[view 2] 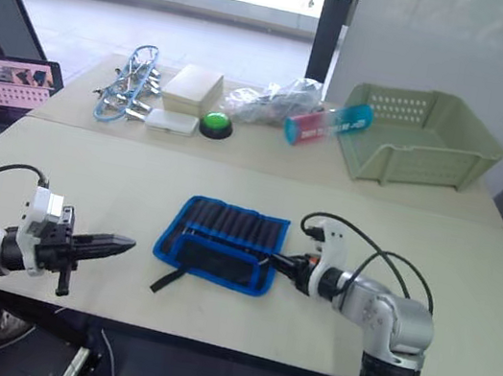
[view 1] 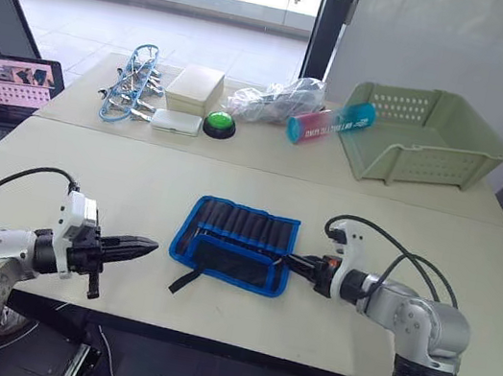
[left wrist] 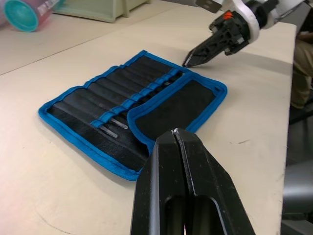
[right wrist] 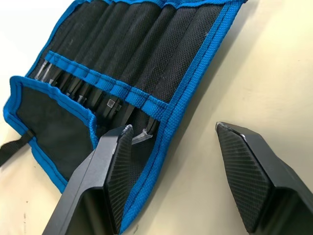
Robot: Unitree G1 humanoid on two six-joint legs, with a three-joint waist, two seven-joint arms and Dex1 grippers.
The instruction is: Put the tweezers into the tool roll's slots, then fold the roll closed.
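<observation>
The tool roll (view 1: pixel 237 242), black fabric edged in bright blue, lies open at the middle of the near table, its strap (view 1: pixel 185 279) trailing toward the front edge. Several black tweezers (right wrist: pixel 78 90) sit in the slots (right wrist: pixel 122 54), and a flap covers their near ends. My right gripper (right wrist: pixel 173 128) is open at the roll's right edge. One finger (right wrist: pixel 115 161) is over the blue border and the other is over bare table. My left gripper (view 1: pixel 139 246) is shut on nothing, a short way left of the roll and pointing at it.
On the far table stand a green plastic basket (view 1: pixel 426 136), a pink and teal tube (view 1: pixel 331 124), a crumpled plastic bag (view 1: pixel 271 102), a green button (view 1: pixel 219 124), a white box (view 1: pixel 196 89) and a blue-wire bundle of clips (view 1: pixel 132 79). A laptop (view 1: pixel 11 87) is at far left.
</observation>
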